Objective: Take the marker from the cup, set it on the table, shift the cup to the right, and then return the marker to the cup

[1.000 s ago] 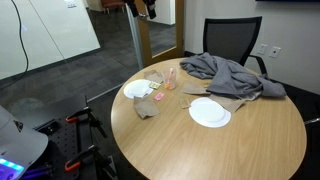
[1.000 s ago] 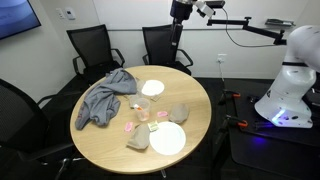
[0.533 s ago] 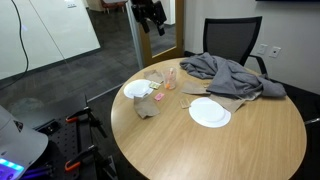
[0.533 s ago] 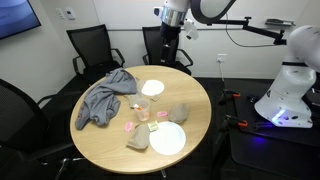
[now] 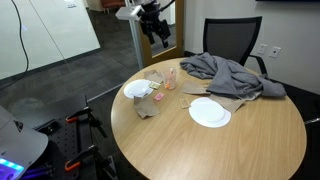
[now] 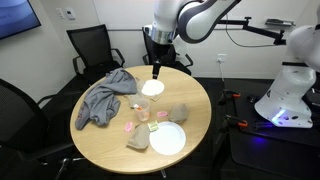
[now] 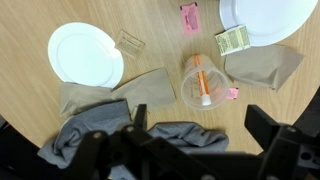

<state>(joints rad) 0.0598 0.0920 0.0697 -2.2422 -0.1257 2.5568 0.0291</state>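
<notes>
Gripper (image 7: 197,122) is hanging high over the table (image 7: 150,20), jaws spread wide and empty, probably lining up above the clear cup (image 7: 203,85), where the orange marker (image 7: 200,78) is resting inside.

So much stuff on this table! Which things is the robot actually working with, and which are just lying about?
For the job: thin orange-red marker, small clear plastic cup holding it, round light-wood table, open gripper above.
Just lying about: two round white plates, crumpled grey cloth, several tan cloths, small pink items, small printed packet.
</notes>
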